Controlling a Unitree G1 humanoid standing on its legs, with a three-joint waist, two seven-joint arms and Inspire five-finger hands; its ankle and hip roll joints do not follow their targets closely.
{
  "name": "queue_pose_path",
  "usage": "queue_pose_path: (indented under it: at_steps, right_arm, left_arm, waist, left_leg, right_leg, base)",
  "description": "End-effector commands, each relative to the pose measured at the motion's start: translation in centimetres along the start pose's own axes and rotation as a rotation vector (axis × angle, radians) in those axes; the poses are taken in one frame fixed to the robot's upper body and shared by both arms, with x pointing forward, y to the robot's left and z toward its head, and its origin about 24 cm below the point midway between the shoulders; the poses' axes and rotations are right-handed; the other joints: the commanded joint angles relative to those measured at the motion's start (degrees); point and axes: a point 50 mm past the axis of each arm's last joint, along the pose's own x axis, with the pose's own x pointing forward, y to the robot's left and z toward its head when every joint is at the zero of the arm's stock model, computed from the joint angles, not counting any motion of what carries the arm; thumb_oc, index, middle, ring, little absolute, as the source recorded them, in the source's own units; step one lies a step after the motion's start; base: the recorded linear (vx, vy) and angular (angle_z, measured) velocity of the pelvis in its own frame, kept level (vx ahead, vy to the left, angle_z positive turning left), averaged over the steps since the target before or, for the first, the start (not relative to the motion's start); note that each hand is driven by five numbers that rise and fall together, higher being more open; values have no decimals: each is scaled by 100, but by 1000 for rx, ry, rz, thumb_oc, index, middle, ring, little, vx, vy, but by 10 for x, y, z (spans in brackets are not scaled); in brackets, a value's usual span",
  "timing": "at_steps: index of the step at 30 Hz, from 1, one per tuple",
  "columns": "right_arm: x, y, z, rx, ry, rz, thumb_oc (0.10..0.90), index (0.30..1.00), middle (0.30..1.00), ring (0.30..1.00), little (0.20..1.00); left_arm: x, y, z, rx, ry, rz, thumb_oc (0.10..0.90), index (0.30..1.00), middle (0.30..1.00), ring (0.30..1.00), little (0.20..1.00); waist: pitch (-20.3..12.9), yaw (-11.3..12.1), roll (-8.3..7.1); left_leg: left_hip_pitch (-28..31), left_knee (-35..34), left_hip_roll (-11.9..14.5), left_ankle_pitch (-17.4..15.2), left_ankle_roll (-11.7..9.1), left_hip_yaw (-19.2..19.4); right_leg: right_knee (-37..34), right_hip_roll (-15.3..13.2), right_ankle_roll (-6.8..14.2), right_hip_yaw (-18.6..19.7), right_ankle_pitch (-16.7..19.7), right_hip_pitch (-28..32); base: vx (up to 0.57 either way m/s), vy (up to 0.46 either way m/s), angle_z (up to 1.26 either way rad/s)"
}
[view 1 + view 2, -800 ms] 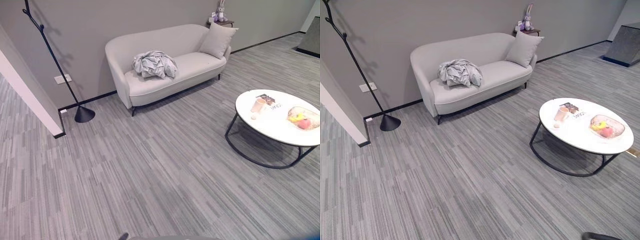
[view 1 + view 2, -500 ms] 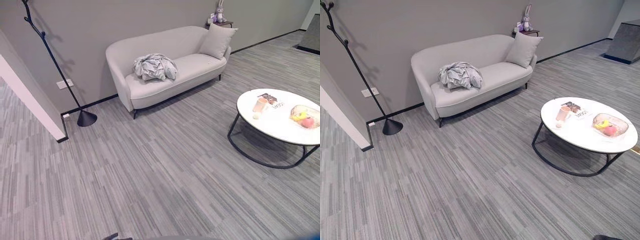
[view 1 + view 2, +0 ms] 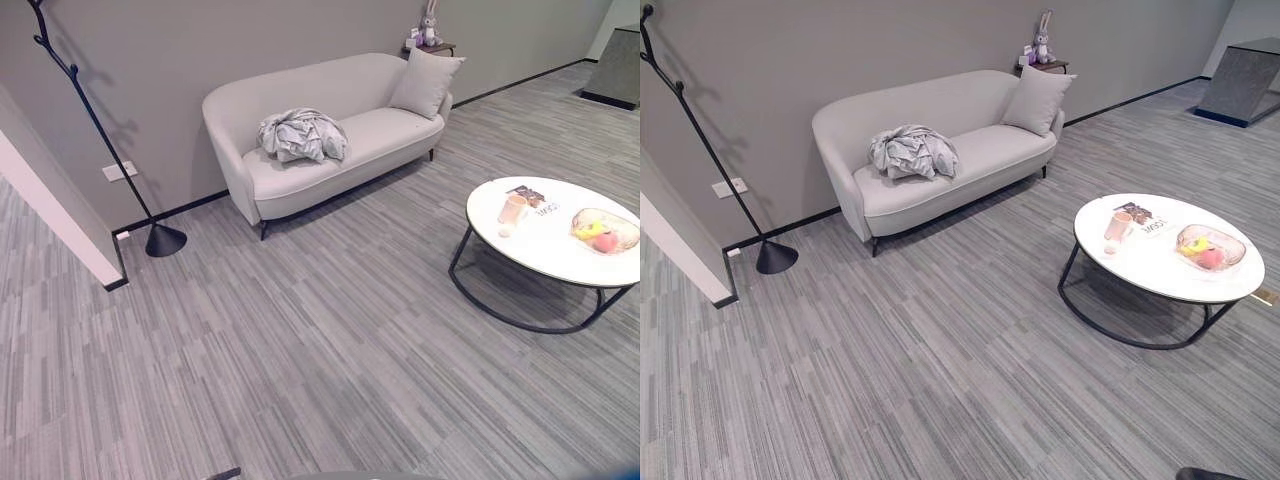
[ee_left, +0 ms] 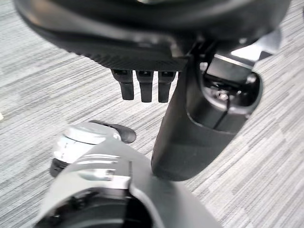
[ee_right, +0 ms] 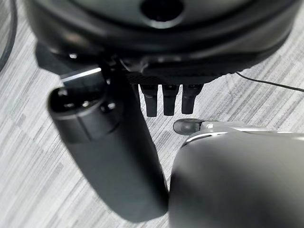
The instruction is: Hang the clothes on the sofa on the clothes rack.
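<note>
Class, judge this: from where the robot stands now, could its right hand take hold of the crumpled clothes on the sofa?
Probably not yet. The clothes lie on the sofa across a wide stretch of floor, while the right hand hangs low, open. Nothing blocks the way; the robot must walk closer.

I can read no words anywhere; the print on the booklet (image 3: pixel 530 197) on the coffee table (image 3: pixel 560 255) is too small
</note>
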Motion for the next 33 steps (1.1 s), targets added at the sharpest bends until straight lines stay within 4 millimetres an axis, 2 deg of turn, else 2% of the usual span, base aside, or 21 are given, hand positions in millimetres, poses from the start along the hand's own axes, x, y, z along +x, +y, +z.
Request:
queue_pose_path:
  at_steps: [1, 13, 23, 24, 26, 27, 28, 29, 31, 32, 33]
  right_arm:
    - [3, 34, 12, -70, -17, 103, 800, 900, 900, 900, 900]
    - [3, 40, 16, -121, -25, 124, 800, 900, 900, 900, 900]
    - [3, 31, 19, -87, -28, 101, 800, 900, 900, 900, 900]
    - [3, 27, 18, -73, -21, 89, 800, 900, 900, 900, 900]
    - [3, 22, 21, -45, -27, 80, 800, 900, 900, 900, 900]
    - [3, 22, 21, -45, -27, 80, 800, 900, 900, 900, 900]
    - [2, 22, 24, -41, -31, 86, 800, 900, 900, 900, 900]
    - [2, 22, 24, -41, -31, 86, 800, 900, 900, 900, 900]
    - [2, 22, 24, -5, -26, 96, 800, 900, 900, 900, 900]
    - [2, 22, 17, 43, -8, 105, 800, 900, 900, 900, 900]
    - [2, 21, 15, 61, -7, 103, 800, 900, 900, 900, 900]
  left_arm:
    - [1, -14, -3, 78, 51, -56, 800, 900, 900, 900, 900]
    - [1, -12, -2, 80, 51, -47, 800, 900, 900, 900, 900]
    - [2, -23, 5, 163, 33, -78, 800, 900, 900, 900, 900]
    - [3, -27, 11, 203, 19, -90, 800, 900, 900, 900, 900]
    - [4, -31, 18, 251, -1, -110, 800, 900, 900, 900, 900]
    - [4, -31, 19, 252, -1, -111, 800, 900, 900, 900, 900]
    - [4, -34, 22, 281, -9, -120, 800, 900, 900, 900, 900]
    - [4, -34, 22, 281, -9, -120, 800, 900, 900, 900, 900]
    - [4, -36, 23, 296, -3, -133, 800, 900, 900, 900, 900]
    - [4, -36, 21, 308, 15, -143, 800, 900, 900, 900, 900]
    - [4, -36, 21, 321, 18, -150, 800, 900, 900, 900, 900]
  waist:
    - [-44, 38, -226]
    - [11, -13, -235]
    - [106, -169, -107]
    - [146, -225, -54]
    - [245, -307, 43]
    - [241, -303, 40]
    - [379, -370, 115]
    - [380, -360, 106]
    - [539, -422, 160]
    - [650, -445, 209]
    - [659, -470, 226]
  left_leg:
    - [-266, -197, -423, 122, 215, -507]
    - [-209, -197, -428, 42, 263, -440]
    - [-250, -197, -574, -34, 394, -349]
    - [-267, -197, -641, -41, 451, -354]
    - [-276, -197, -720, -45, 564, -377]
    - [-284, -197, -725, -43, 566, -374]
    - [-154, -197, -780, -117, 657, -377]
    - [-159, -197, -792, -116, 661, -366]
    - [48, -197, -838, -206, 752, -318]
    - [206, -197, -807, -272, 822, -188]
    - [247, -197, -787, -298, 844, -149]
  right_leg:
    - [52, -314, 322, -359, 41, 73]
    - [52, -329, 350, -290, 45, 46]
    - [52, -521, 463, -206, 131, -16]
    - [200, -602, 478, -237, 124, -59]
    - [934, -720, 487, -247, -62, -392]
    - [973, -728, 489, -240, -83, -418]
    - [1857, -902, 582, -225, -9, -832]
    - [1908, -917, 588, -205, -32, -865]
    - [2813, -1136, 681, -272, 339, -1183]
    - [3571, -1355, 698, -529, 608, -1479]
    - [3868, -1457, 725, -630, 665, -1637]
  base:
    - [0, 0, 0]
    - [9, 7, 0]
    - [15, 69, -6]
    - [-14, 147, -5]
    - [-41, 179, 1]
    - [-21, 208, -2]
    - [0, 137, -11]
    - [22, 204, -22]
    - [87, 170, -28]
    - [149, 176, -24]
    - [203, 125, -26]
